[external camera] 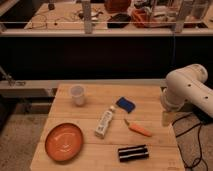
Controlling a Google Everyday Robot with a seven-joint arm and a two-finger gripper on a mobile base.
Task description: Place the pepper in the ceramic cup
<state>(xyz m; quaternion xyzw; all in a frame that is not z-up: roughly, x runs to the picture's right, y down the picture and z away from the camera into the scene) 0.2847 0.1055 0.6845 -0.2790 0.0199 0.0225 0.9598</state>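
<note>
The pepper is slim and orange with a pale stem end. It lies flat on the wooden table, right of centre. The ceramic cup is small, white and upright at the table's back left, well apart from the pepper. The white arm shows, bent over the table's right edge, with its lower end hanging just right of the pepper. My gripper is in view at the arm's lower end, open.
A white labelled bottle lies on its side between cup and pepper. A blue sponge lies behind the pepper. An orange plate sits at front left and a black ribbed object at the front. A cluttered bench stands behind.
</note>
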